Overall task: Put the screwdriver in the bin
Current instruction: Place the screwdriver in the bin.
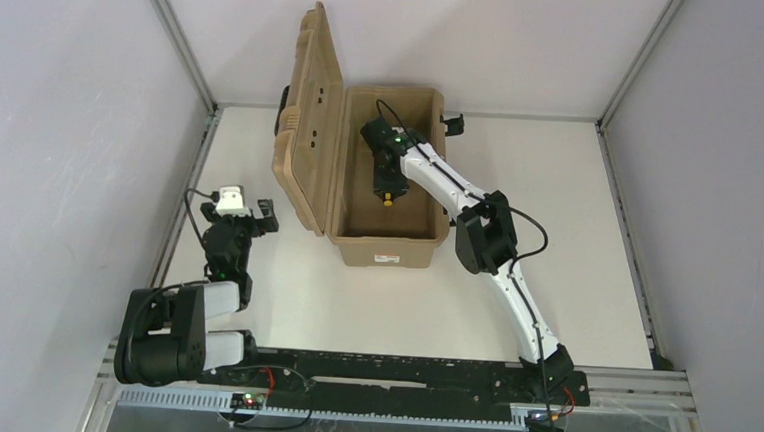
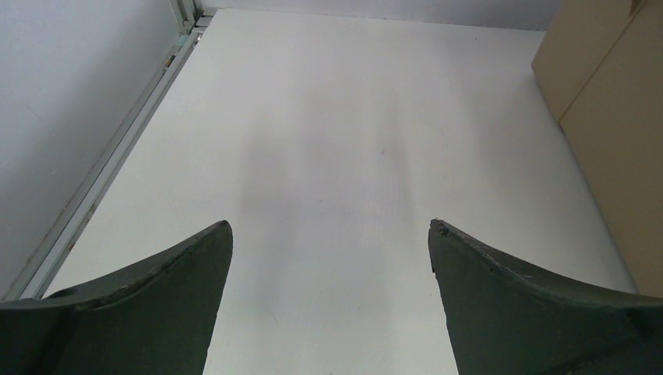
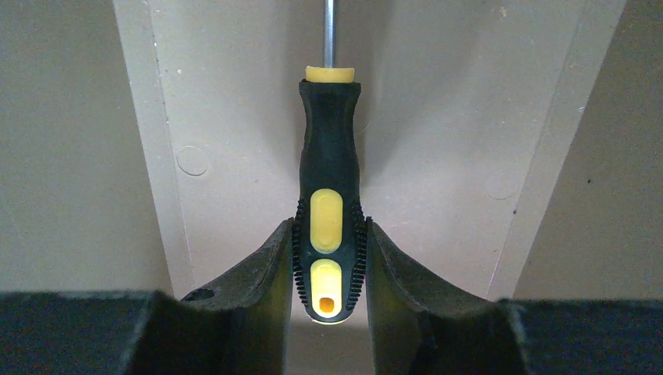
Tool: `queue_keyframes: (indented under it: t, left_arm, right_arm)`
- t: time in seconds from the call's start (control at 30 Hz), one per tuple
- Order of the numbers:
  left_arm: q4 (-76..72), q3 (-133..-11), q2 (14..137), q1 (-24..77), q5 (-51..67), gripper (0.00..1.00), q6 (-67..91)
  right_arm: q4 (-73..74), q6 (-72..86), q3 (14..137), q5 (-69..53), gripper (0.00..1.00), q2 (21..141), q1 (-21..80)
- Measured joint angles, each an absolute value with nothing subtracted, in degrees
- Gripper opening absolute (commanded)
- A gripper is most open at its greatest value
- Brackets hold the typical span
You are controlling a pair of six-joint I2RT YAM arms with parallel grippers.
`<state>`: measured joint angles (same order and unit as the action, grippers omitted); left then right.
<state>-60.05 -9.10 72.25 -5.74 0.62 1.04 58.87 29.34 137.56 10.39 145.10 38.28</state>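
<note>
1. Right pincer is clamped tight on the butt of the screwdriver handle, and the shaft points straight ahead of it.
2. Bin walls rise on either side of that pincer, with the floor beyond it. Pincer and screwdriver sit inside the open bin.
3. The shaft's tip runs out of view, so I cannot tell whether it touches the floor.
4. Left pincer gapes wide above the table, holding nothing. The bin's outer side lies ahead to its right.
</note>
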Motion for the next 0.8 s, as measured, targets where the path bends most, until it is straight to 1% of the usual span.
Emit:
queue_keyframes:
  t: [0.03, 0.1, 0.5, 0.7, 0.8]
  left_arm:
    - [-60.05, -9.1, 72.25, -5.76, 0.62, 1.0, 1.04]
    - [-60.05, -9.1, 72.25, -5.74, 0.62, 1.0, 1.04]
    - [-60.05, -9.1, 72.25, -5.8, 0.64, 1.0, 1.04]
    - [-60.05, -9.1, 72.25, -5.8, 0.64, 1.0, 1.04]
    - [-60.05, -9.1, 72.25, -5.8, 0.64, 1.0, 1.04]
  right_arm:
    - [58.87, 29.34, 137.56, 10.39, 0.0, 145.1, 38.28]
    - [58.85, 29.34, 137.56, 10.39, 0.04, 145.1, 38.28]
    - [58.85, 29.34, 137.56, 10.37, 0.43, 145.1, 38.22]
    - [58.74, 29.43, 137.56, 10.37, 0.54, 145.1, 38.2]
    - [58.33, 29.5, 137.56, 10.37, 0.56, 145.1, 38.11]
